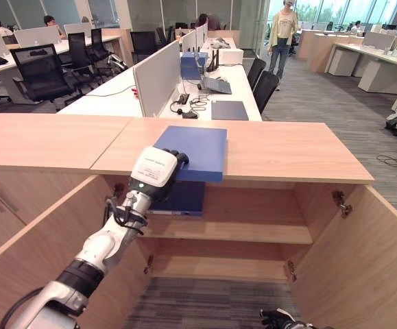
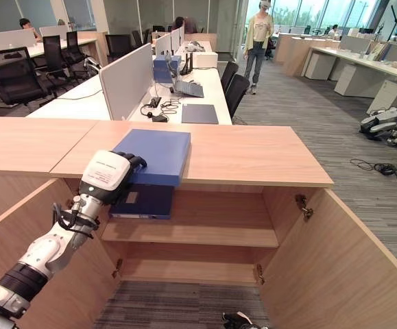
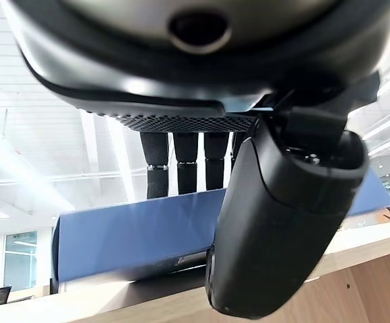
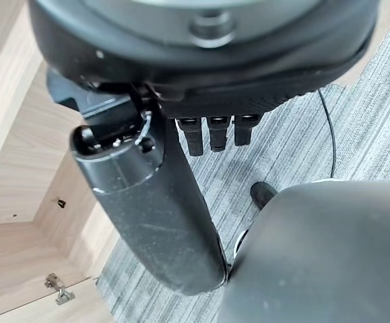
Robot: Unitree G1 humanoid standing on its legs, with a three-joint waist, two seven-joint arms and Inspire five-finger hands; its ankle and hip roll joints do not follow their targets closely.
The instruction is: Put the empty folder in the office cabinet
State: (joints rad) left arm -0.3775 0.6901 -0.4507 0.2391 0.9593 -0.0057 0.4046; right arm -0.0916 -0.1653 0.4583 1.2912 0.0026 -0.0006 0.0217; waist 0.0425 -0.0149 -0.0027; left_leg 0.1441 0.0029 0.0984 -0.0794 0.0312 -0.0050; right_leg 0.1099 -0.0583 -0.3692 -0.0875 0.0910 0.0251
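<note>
Now the folder lies flat on the cabinet top, at its front edge, with its near end jutting out past that edge over the open cabinet. The left hand is at that overhanging near-left corner. In the left wrist view the fingers reach straight over the folder's upper face and the thumb stands below and in front of its edge, so the hand looks open around the corner rather than clamped; I cannot tell whether it touches.

Under it, a second blue folder already lies on the upper shelf, toward the shelf's left end. The doors stand wide open.

To do the step well, the hand should probably close with the fingers on top and the thumb beneath the overhang, taking a firm pinch before pulling. Drawing the folder straight off the front edge, kept level, seems safest; a corner grip may let it droop or twist. It then needs lowering clear of the edge and sliding onto the shelf's free right part.

The right hand hangs low over the carpet, fingers relaxed, holding nothing.
</note>
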